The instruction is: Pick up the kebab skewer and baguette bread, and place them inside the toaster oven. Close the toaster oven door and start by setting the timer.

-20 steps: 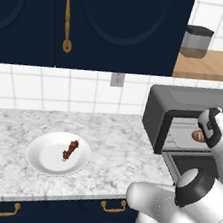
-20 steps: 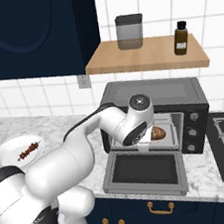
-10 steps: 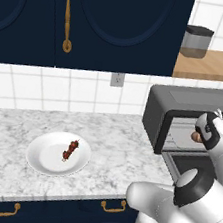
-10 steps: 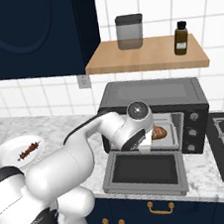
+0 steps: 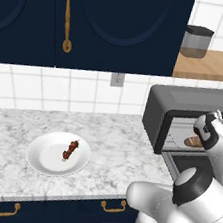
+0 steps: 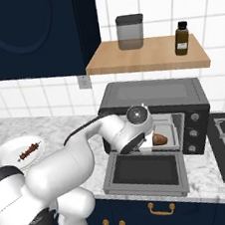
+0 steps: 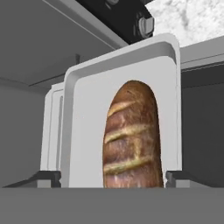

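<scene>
1. The gripper [image 7: 112, 183] has its jaws apart, straddling the golden-brown baguette bread [image 7: 131, 135], which lies on the pale tray [image 7: 83, 131] inside the dark grey toaster oven [image 6: 153, 99].
2. Bread looks delivered; next, back out clear of the lowered toaster oven door [image 6: 145, 173].
3. The kebab skewer [image 5: 70, 149] waits on the white plate [image 5: 40, 158] near the worktop's front edge.

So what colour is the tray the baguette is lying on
Light grey; the tray under the golden-brown baguette shows best in the hand view.
</scene>
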{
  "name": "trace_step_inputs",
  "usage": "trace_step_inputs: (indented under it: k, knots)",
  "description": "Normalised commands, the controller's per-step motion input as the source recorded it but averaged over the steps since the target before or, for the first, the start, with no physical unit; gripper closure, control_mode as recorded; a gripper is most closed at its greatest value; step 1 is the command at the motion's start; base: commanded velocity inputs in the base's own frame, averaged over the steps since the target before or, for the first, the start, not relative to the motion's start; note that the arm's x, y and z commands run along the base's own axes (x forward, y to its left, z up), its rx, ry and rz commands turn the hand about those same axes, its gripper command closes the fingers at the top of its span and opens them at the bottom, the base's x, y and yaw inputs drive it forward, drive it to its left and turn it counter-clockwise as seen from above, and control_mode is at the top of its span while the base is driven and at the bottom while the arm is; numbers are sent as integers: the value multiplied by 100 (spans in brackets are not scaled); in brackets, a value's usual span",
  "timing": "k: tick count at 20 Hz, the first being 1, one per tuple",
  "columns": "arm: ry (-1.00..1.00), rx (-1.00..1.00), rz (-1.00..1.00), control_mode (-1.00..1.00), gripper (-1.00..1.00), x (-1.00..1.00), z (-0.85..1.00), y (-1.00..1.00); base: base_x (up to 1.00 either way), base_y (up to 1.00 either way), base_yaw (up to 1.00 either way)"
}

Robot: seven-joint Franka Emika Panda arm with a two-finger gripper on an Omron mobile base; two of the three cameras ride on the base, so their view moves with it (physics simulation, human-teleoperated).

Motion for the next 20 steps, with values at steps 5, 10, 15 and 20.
trace_step_inputs:
  k: [5, 10, 15, 20]
  knots:
    - [1, 2, 0, -100, -100, 9, 17, -12, 0, 0, 0]
    - [6, 0, 0, -100, -100, -22, 40, -40, 0, 0, 0]
    - [5, -3, 16, -100, -100, -75, 21, 4, 0, 0, 0]
    - [10, -3, 47, -100, -100, -37, 14, 69, 0, 0, 0]
